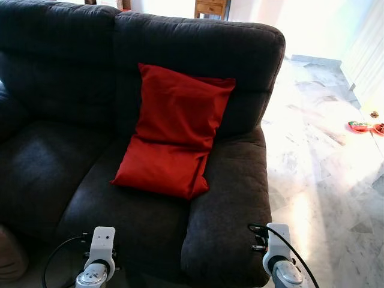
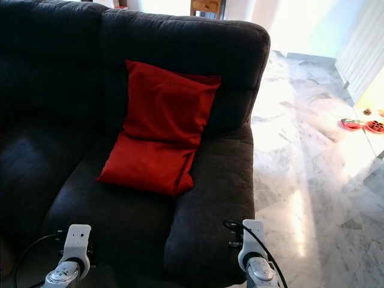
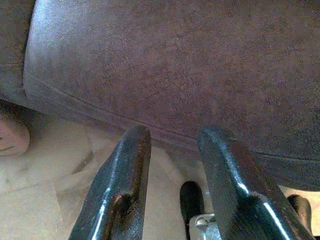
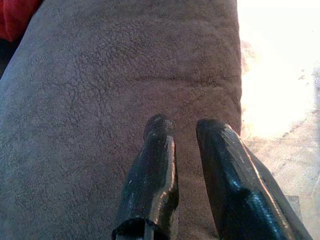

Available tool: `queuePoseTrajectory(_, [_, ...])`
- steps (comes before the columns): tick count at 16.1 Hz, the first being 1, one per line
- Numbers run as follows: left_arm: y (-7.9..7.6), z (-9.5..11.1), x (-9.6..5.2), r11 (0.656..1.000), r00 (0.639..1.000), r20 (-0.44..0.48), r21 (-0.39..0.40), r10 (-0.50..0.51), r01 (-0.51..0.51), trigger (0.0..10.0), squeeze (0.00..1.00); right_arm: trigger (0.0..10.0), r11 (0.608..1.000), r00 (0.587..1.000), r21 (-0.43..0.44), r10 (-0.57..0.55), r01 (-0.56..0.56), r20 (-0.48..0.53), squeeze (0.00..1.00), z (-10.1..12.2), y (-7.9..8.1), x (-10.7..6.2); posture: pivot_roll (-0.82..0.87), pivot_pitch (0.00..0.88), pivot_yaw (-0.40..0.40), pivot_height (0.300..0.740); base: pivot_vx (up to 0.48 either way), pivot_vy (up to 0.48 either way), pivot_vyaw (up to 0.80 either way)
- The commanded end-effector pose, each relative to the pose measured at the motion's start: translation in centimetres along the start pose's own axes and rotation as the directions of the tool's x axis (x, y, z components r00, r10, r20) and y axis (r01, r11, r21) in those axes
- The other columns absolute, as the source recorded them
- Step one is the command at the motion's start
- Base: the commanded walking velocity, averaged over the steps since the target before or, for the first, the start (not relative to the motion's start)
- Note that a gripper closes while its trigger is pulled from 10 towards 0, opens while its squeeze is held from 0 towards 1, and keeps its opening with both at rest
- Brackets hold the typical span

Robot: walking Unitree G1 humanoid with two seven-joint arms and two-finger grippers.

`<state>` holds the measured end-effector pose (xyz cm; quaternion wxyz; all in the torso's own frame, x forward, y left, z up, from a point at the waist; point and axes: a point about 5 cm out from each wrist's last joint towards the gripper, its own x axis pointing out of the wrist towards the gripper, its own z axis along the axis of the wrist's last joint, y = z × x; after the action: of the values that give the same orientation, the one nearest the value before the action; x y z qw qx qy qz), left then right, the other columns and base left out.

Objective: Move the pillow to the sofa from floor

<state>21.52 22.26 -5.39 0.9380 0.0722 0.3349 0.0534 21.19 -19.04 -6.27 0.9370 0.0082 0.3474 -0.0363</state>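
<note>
The red pillow [image 1: 174, 132] lies on the dark grey sofa [image 1: 198, 48], on the right seat cushion, and leans against the backrest beside the right armrest. A corner of the pillow [image 4: 15, 17] shows in the right wrist view. My left arm [image 1: 99, 252] and right arm [image 1: 276, 246] are held low in front of the sofa. My left gripper [image 3: 176, 135] is open with nothing in it and points at the front edge of the seat cushion. Over the armrest's front, my right gripper [image 4: 185, 125] has its fingers slightly apart with nothing between them.
Pale marble floor [image 1: 324, 168] spreads out to the right of the sofa, brightly lit. Small red items [image 1: 360, 126] lie on it far right. A wooden piece of furniture [image 1: 210, 7] stands behind the sofa. A brownish rounded object [image 1: 9, 258] sits at the sofa's lower left.
</note>
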Motion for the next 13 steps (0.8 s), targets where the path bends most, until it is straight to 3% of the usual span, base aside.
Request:
queuePoseTrajectory(1, [0.22, -0.23, -0.06, 1.000, 1.000, -0.010, 0.002, -0.004, 0.004, 10.0, 0.00, 10.0, 1.000, 1.000, -0.001, -0.002, 0.002, -0.002, 0.00, -0.18, -0.09, -0.08, 0.08, 0.000, -0.068, 0.740, 0.000, 0.000, 0.00])
queuePoseTrajectory(13, [0.08, -0.68, -0.15, 1.000, 0.999, -0.034, -0.002, -0.008, 0.008, 10.0, 0.00, 10.0, 1.000, 0.999, 0.006, -0.011, 0.012, -0.036, 0.00, -0.99, -0.19, -0.30, 0.08, 0.012, -0.067, 0.740, 0.000, 0.000, 0.00])
